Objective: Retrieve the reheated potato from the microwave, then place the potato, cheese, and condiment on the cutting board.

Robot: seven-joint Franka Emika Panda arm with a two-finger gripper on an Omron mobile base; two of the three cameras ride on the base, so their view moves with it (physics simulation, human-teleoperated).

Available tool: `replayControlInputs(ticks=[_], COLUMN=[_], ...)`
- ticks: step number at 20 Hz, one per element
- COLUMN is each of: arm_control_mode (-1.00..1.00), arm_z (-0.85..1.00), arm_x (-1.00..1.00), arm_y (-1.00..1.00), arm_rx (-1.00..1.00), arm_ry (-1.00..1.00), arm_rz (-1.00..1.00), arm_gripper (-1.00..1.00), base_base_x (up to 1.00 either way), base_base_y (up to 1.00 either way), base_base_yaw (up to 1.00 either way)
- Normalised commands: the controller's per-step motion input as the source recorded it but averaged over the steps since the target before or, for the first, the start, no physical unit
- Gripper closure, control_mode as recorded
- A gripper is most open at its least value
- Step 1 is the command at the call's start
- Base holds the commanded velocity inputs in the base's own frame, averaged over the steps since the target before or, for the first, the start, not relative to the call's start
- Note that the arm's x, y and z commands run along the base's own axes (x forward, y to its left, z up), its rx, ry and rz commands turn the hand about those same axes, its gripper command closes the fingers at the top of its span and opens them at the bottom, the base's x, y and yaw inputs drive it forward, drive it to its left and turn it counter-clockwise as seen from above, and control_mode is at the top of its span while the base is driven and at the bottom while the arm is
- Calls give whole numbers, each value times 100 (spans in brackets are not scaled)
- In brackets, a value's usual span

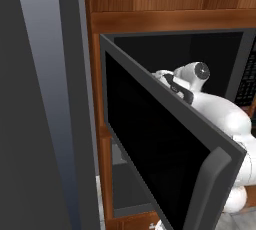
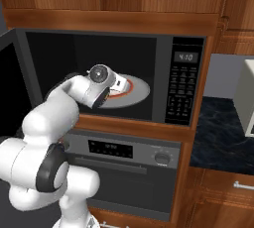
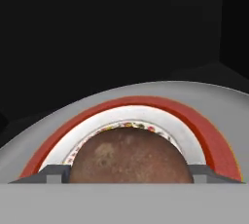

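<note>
Hand view: the gripper sits with its dark fingertips pressed against both sides of the brown potato, on a red-rimmed plate atop the grey turntable. Dark cavity walls leave room behind. Microwave door swung wide at left.

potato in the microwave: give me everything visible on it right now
The potato is a brown, mottled, roundish lump with a matte, rough-looking skin and a paler patch on top. It sits on a red-rimmed white plate on the grey turntable inside the open microwave. The end effector brackets it, one fingertip at each side; contact can't be confirmed.
</note>
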Motion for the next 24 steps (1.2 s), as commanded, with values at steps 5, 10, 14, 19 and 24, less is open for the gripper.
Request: replayControlInputs(ticks=[5, 10, 14, 19, 24], arm_control_mode=[-100, -100, -100, -100, -100], arm_z=[99, 70, 40, 52, 71], arm_x=[-80, -89, -100, -100, -93], arm_y=[-6, -20, -23, -18, -2], arm_rx=[0, 0, 0, 0, 0], arm_ry=[-11, 2, 5, 1, 10], arm_rz=[0, 0, 0, 0, 0], arm_gripper=[100, 100, 100, 100, 100], base_base_x=[0, 0, 0, 0, 0], base_base_y=[0, 0, 0, 0, 0], base_base_yaw=[0, 0, 0, 0, 0])
